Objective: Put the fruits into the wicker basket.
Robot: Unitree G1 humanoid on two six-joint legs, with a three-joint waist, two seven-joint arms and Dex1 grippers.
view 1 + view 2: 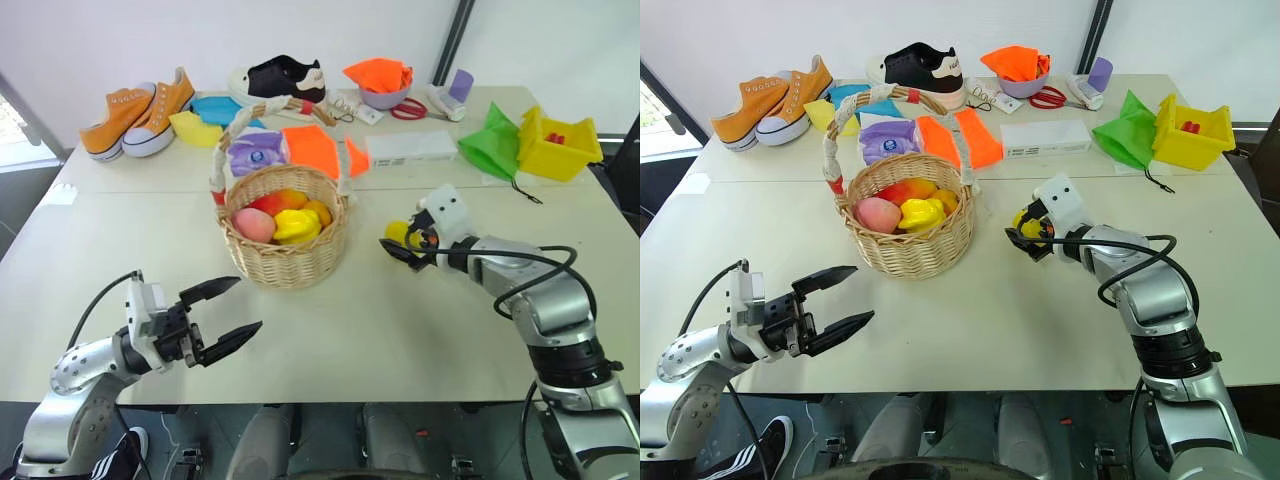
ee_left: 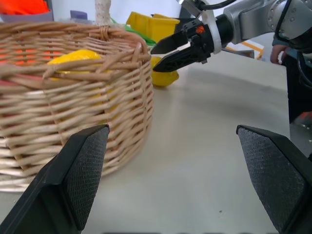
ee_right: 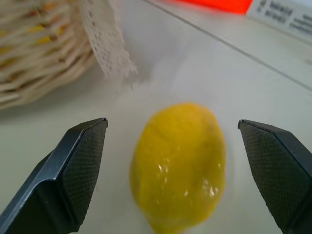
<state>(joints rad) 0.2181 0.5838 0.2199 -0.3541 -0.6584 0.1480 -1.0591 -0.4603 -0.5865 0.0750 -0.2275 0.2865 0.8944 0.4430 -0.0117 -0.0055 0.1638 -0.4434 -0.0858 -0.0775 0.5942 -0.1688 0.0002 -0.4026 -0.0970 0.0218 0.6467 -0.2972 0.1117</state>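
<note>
White tabletop (image 1: 400,330) carries the round tan wicker basket (image 1: 285,262), several toy fruits inside. Beside it, a glossy yellow lemon (image 3: 179,163) lies between the right gripper's (image 1: 400,243) spread fingers; the left gripper (image 1: 226,314) gapes empty.

White table (image 1: 400,330) carries round tan wicker basket (image 1: 285,255), glossy yellow lemon (image 3: 180,165) beside it, orange sneakers (image 1: 140,115), yellow plastic bin (image 1: 555,150), white box (image 1: 410,148).
</note>
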